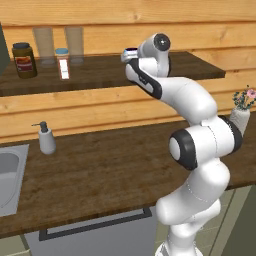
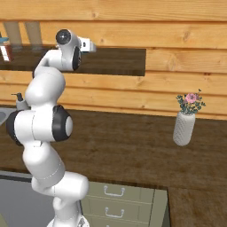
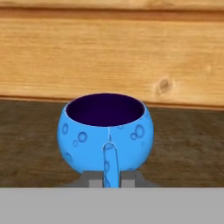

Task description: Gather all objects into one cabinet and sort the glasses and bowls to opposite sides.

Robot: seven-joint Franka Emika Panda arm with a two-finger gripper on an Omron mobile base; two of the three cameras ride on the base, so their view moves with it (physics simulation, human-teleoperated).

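Observation:
A small, shiny bright blue mug [image 3: 85, 140] with bubble marks and a thin vertical handle stands on the dark wooden shelf [image 1: 200, 67], close to the plank wall. My gripper [image 3: 109, 180] is shut on that handle, one fingertip on each side of it. In the base views the gripper [image 1: 131, 53] [image 2: 90, 45] reaches out level over the shelf, and the hand hides most of the mug. Two tall clear glasses [image 1: 44, 45] [image 1: 74, 42] stand at the shelf's back left. The cabinet is partly in view.
A dark jar [image 1: 24, 60] and a small white shaker [image 1: 63, 64] stand on the shelf's left part. On the counter below are a soap dispenser [image 1: 46, 138], a sink [image 1: 10, 175] and a white flower vase [image 2: 184, 127]. Drawer fronts [image 2: 111, 195] sit under the counter.

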